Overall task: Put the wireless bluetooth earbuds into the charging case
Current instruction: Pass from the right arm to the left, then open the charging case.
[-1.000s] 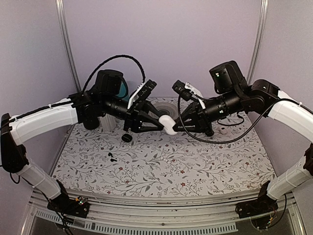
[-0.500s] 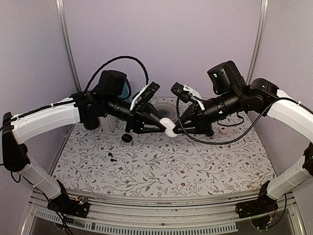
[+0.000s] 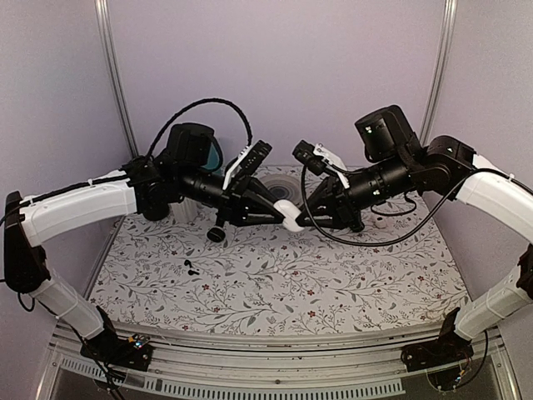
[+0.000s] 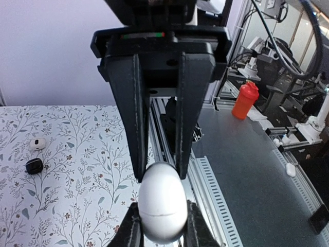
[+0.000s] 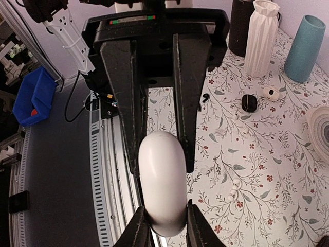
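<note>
the white case (image 3: 289, 214) is half hidden from above; the black specks (image 3: 191, 267), perhaps earbuds, are too small to tell.

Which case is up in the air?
The white case gripped by the left gripper and right gripper. The black case and the other white one lie on the table.

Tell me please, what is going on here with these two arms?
Both arms hold one white egg-shaped charging case between them in the air above the table. The left gripper is shut on one end of it and the right gripper on the other. The case looks closed, with only a seam showing. A black earbud lies on the table, not yet inserted.
</note>
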